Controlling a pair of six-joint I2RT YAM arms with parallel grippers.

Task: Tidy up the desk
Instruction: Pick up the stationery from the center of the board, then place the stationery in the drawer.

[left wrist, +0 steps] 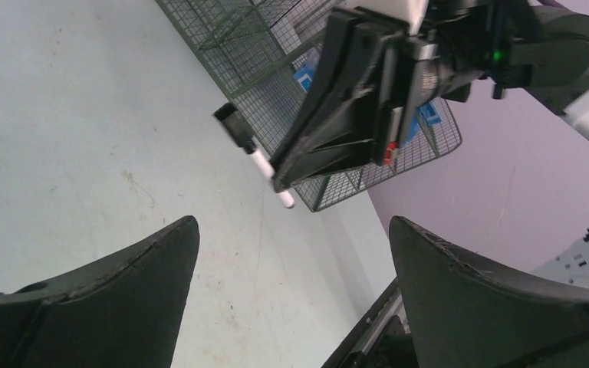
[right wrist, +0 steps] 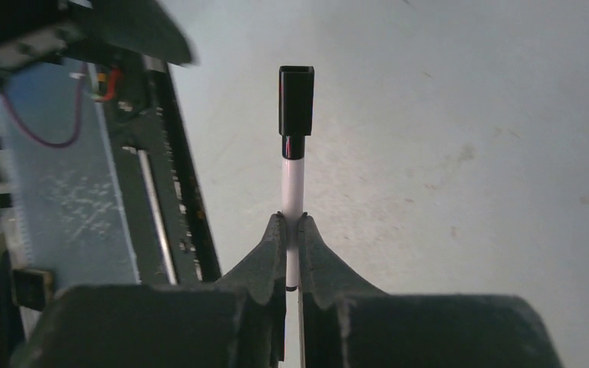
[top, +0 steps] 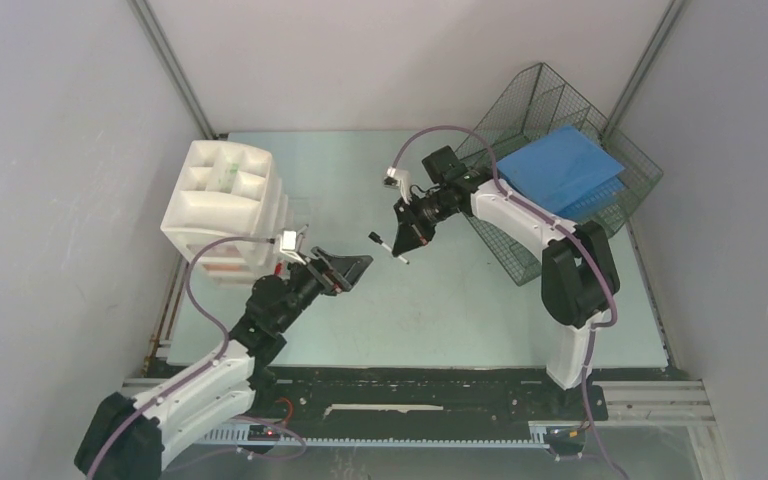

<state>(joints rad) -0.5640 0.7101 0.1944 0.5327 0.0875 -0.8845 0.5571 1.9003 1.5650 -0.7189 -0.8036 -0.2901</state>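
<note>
The desk (top: 460, 310) is a pale mint-green tabletop with a black rail at its near edge. My right gripper (top: 400, 236) is shut on a white marker with a black cap (top: 388, 246), held above the middle of the desk; the right wrist view shows the marker (right wrist: 294, 165) pinched between the fingertips (right wrist: 278, 234), cap pointing away. My left gripper (top: 352, 268) is open and empty, just left of the marker, fingers (left wrist: 146, 264) spread wide. The left wrist view shows the marker (left wrist: 264, 170) in the right gripper (left wrist: 330, 138) ahead.
A white plastic drawer unit (top: 222, 205) stands at the left. A dark wire-mesh tray (top: 550, 150) at the back right, tilted against the wall, holds a blue folder (top: 558, 168). Grey walls close in the sides and back.
</note>
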